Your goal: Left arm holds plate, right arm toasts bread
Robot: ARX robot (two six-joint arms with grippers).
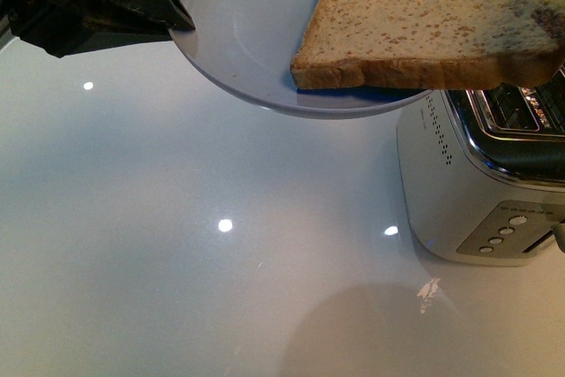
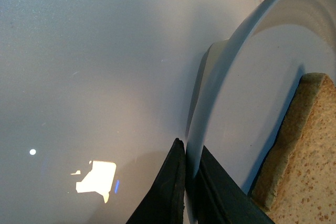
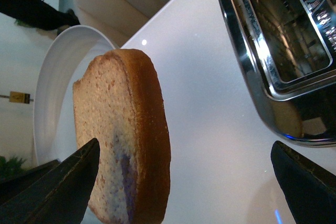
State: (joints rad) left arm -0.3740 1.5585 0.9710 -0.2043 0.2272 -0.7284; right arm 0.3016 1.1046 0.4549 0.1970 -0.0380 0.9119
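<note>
The pale blue-grey plate (image 1: 247, 41) hangs tilted above the table, and my left gripper (image 1: 177, 19) is shut on its rim. In the left wrist view the two black fingers (image 2: 170, 192) pinch the plate's edge (image 2: 220, 103). The bread (image 1: 424, 24) lies on the plate, and its rounded end juts past the rim above the toaster (image 1: 477, 183). My right gripper (image 3: 181, 187) is open, its jaws wide apart on either side of the bread's rounded end (image 3: 126, 140). The slice sits close to one finger (image 3: 52, 192). The toaster's slot (image 3: 283, 30) is open.
The silver toaster stands at the right on the glossy white table (image 1: 177, 245), with buttons (image 1: 503, 234) on its front. Ceiling lights reflect off the tabletop. A person's dark sleeve (image 3: 31, 9) shows beyond the plate in the right wrist view.
</note>
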